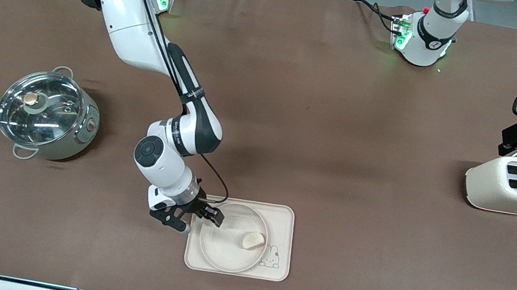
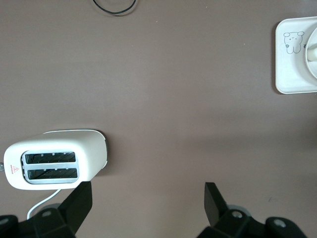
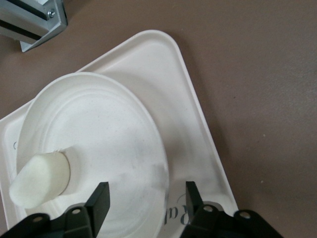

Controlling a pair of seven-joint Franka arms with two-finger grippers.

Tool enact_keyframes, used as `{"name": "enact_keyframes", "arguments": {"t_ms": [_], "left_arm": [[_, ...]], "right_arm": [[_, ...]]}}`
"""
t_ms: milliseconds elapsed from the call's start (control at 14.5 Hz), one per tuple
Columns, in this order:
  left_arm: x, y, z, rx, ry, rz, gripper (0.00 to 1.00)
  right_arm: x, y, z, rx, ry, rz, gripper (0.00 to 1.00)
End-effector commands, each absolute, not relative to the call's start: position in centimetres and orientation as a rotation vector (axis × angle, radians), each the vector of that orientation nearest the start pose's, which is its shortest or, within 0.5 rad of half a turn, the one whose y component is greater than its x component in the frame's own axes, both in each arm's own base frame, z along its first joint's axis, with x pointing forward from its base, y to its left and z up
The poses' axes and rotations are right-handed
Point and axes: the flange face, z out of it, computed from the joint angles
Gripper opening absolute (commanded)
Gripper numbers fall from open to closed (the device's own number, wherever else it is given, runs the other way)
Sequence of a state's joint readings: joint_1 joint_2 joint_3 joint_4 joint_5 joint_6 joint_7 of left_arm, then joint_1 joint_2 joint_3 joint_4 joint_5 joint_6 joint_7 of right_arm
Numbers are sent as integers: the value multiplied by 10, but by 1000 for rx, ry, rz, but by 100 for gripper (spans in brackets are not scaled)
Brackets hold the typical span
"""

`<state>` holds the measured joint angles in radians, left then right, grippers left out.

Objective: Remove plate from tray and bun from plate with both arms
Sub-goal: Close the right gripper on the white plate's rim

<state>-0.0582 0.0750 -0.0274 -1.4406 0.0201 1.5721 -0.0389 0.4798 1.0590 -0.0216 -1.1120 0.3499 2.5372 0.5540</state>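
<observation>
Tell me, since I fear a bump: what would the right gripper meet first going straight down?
Probably the rim of the plate, which lies between the right gripper's open fingers; the bun sits aside.

White jointed arms (image 1: 149,41), black bands, black tools.

Round cream plate (image 1: 225,245) with raised rim lay flat on the rectangular tray (image 1: 284,224), nearer the right arm's end of it, and the small pale bun (image 1: 253,240) sat on the plate by its rim toward the left arm's end.
</observation>
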Motion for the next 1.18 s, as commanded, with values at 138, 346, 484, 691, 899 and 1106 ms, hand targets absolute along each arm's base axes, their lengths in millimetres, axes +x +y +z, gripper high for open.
{"name": "enact_keyframes", "arguments": {"t_ms": [138,346,484,691,899,1106], "left_arm": [[577,-46,647,-3119,97,-98,100],[577,-46,647,-3119,97,-98,100],[577,-46,647,-3119,99,-98,100],[577,-46,647,-3121,99,-97,100],[577,-46,647,-3121,99,-95,100],[577,-46,647,-3121,99,-97,100]], "right_arm": [[725,342,189,-2709,424,-294,37],[728,337,186,-2716,412,-298,29],[728,334,181,-2720,411,-296,26],[729,334,178,-2709,416,-325,16],[728,336,179,-2706,411,-328,1],[728,337,182,-2698,410,-324,0]]}}
